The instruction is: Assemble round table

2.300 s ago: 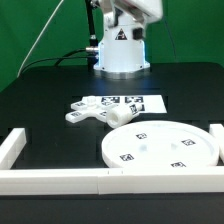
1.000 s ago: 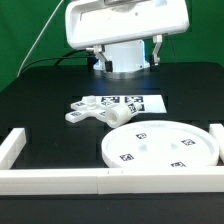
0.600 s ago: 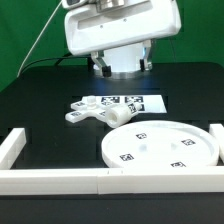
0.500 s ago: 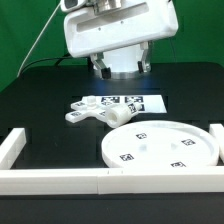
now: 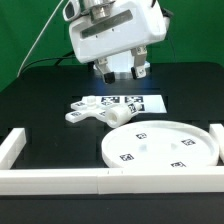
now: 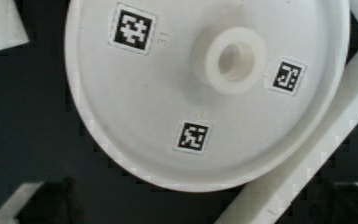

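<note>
Cut off at the exterior view's top edge: arm above the white wrist housing. Showed only part of the round disc (image 5: 160, 145) in the wrist view, rim cropped, fingertips a dark blur. Hovered high above and beyond the disc, tilted: gripper (image 5: 123, 70), fingers spread wide, holding nothing. Lay flat on the black table (image 5: 40, 100), that disc. Rested just beside the disc's far rim, toward the exterior view's left: short leg (image 5: 122, 117) and cross-shaped base (image 5: 88, 112).

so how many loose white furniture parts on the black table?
3. Large flat white round plastic disc in front; short white cylinder leg by its far rim; white cross-shaped base on the exterior view's left of the leg. No others seen.
</note>
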Tool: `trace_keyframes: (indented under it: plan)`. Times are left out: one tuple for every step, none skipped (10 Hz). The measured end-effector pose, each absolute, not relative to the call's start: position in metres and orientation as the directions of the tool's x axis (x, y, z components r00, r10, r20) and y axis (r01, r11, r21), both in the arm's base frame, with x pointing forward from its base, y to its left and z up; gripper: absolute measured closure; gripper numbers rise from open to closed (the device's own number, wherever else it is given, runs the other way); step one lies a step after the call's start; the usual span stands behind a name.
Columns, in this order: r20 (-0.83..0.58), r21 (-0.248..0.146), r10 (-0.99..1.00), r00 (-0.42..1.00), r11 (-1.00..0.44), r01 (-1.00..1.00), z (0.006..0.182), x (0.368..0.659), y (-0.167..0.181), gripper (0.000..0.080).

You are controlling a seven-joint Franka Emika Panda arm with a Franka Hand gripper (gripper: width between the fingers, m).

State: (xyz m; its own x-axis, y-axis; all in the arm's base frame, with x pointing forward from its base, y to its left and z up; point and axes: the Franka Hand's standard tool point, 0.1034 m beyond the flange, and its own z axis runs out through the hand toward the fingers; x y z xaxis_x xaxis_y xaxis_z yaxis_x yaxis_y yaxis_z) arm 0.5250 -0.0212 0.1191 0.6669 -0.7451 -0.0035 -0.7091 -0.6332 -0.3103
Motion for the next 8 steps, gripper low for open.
trace_keyframes:
  plan:
    - [-0.031,-0.332,-0.764,0.645,-0.601,-0.727,0.115,0.521,-0.032,0.0150]
    - [-0.119,-0.338,-0.761,0.638,-0.573,-0.746,0.113,0.516,-0.033,0.0150]
    - [-0.225,-0.334,-0.725,0.651,-0.570,-0.751,0.113,0.512,-0.029,0.0150]
    - [-0.333,-0.317,-0.680,0.653,-0.572,-0.757,0.114,0.512,-0.024,0.0150]
    - [-0.392,-0.288,-0.668,0.633,-0.564,-0.774,0.113,0.514,-0.019,0.0150]
    - [-0.452,-0.291,-0.624,0.638,-0.573,-0.766,0.112,0.511,-0.016,0.0150]
    - [-0.519,-0.286,-0.587,0.621,-0.565,-0.774,0.111,0.509,-0.018,0.0150]
    - [-0.543,-0.287,-0.569,0.618,-0.566,-0.773,0.108,0.510,-0.020,0.0150]
